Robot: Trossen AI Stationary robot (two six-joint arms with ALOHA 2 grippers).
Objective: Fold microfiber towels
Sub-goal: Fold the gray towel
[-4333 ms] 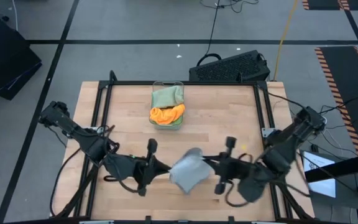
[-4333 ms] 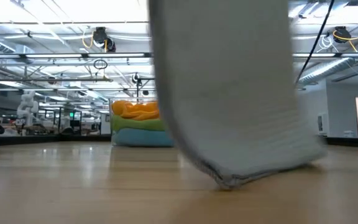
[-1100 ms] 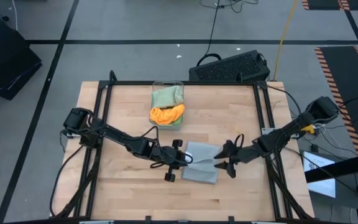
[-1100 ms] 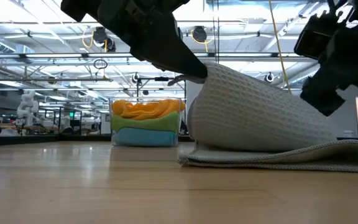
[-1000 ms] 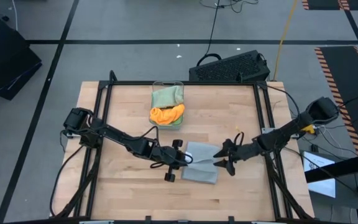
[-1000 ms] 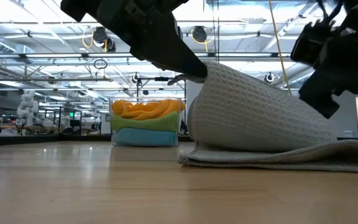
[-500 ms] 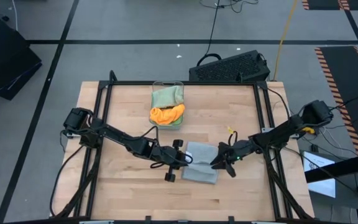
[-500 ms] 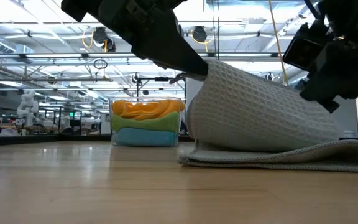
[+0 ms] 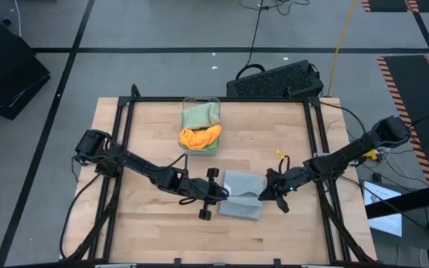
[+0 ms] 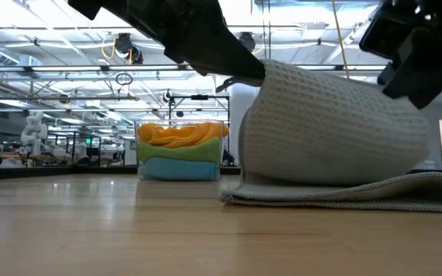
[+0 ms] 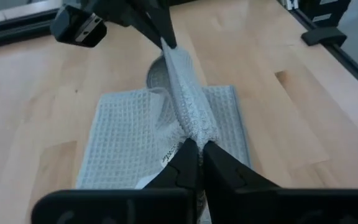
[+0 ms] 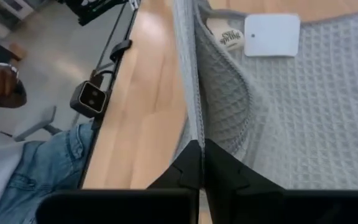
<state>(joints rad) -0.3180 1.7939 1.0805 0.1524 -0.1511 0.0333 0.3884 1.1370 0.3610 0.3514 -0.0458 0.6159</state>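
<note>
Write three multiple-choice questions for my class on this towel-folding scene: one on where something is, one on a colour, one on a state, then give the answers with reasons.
1. Where is the clear bin?
A. at the table's far middle edge
B. under the left arm
C. on the floor

2. What colour is the towel being folded?
A. orange
B. blue
C. light grey

3. How are the right gripper's fingers?
A. wide open above the towel
B. shut on the towel's edge
C. resting on bare wood

Answers:
1 A: the high view shows the bin at the far edge, beyond both grippers.
2 C: the waffle-weave cloth on the table is light grey; the orange towel lies in the bin.
3 B: the right wrist view shows the fingers pinching a raised fold, as the left gripper does opposite.
</note>
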